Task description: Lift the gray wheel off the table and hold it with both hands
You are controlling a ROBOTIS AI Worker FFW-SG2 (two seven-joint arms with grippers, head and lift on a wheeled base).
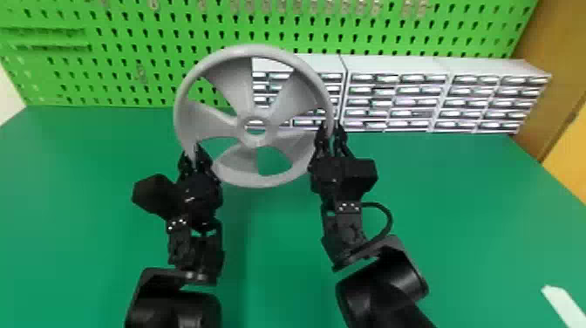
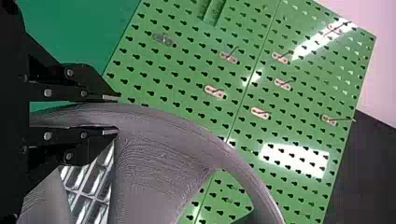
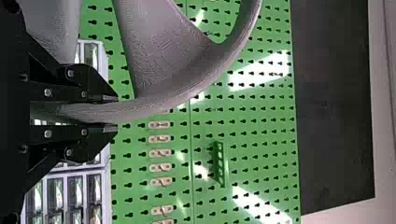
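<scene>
Fingers are on it from both sides: left fingers [image 1: 203, 160] have the rim pinched left of the hub [image 1: 257, 140] and a bit lower, right fingers [image 1: 321, 141] have it to the hub's right, roughly level with it. So the gray wheel [image 1: 271, 124] hangs between my arms, broad face toward my head, and looks clear of the tabletop [image 1: 279, 248] below the hub. Neither arm's really nearer, imo, so just hold steady; uneven pulling could tilt it.
</scene>
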